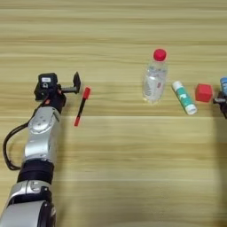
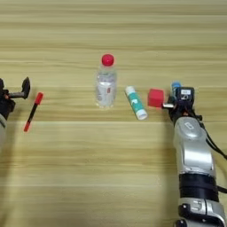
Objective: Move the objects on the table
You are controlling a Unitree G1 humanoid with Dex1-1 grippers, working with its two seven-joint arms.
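Note:
A small clear bottle (image 2: 105, 85) with a red cap stands upright mid-table. To its right lie a green-and-white tube (image 2: 135, 103) and a small red cube (image 2: 155, 98). Just right of the cube, my right gripper (image 2: 174, 100) is shut on the blue-and-white tube (image 2: 176, 85). Only the tube's blue end shows above the fingers. At the left, a thin red pen (image 1: 82, 106) lies on the table (image 1: 113, 168). My left gripper (image 1: 66, 87) rests open just left of the pen's top, with nothing between its fingers.
The right forearm (image 2: 191, 155) runs up from the bottom right edge, and the left forearm (image 1: 42, 137) runs up from the bottom left. A black cable (image 1: 9, 146) loops beside the left arm.

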